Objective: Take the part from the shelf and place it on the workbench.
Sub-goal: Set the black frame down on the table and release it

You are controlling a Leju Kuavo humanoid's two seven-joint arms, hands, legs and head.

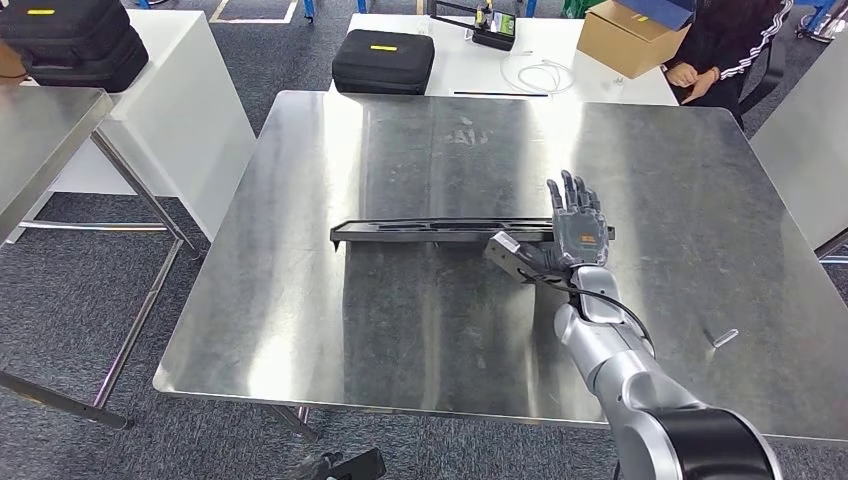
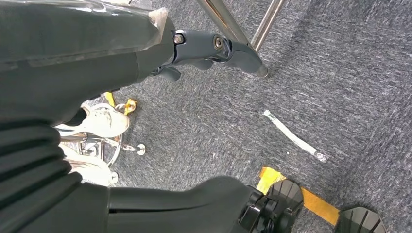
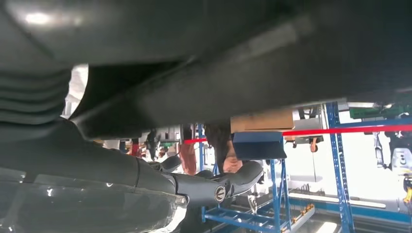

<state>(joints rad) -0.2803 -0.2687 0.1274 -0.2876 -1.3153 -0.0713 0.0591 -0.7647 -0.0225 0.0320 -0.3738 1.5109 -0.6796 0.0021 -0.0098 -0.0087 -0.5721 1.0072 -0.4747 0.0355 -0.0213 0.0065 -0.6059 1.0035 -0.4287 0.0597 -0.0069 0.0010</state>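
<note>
On the steel surface (image 1: 300, 300), near its centre, lies the one part (image 1: 440, 233): a long, narrow black frame, thin-walled and open along its length, flat and running straight from 9 o'clock to 3 o'clock. At its 3 o'clock end sits the right hand (image 1: 575, 235), palm down over the part's tip with the fingers (image 1: 572, 195) stretched flat and slightly apart toward 12 o'clock and the thumb out toward 9 o'clock; I cannot tell whether it touches the part, and it clasps nothing. Toward 10 o'clock from the part stand a second steel table (image 1: 40, 130) and a white table (image 1: 190, 90) bearing two stacked black cases (image 1: 75, 40). At 12 o'clock a further white table (image 1: 600, 85) carries another black case (image 1: 384, 61), making three cases, plus one coiled white cable (image 1: 540, 75) and one cardboard box (image 1: 630, 35). A person (image 1: 725, 45) in a dark sleeve sits at 1 o'clock. The left hand (image 2: 204, 51) hangs over grey carpet (image 2: 340, 73), fingers loosely extended and holding nothing, beside a table leg (image 2: 228, 24).
</note>
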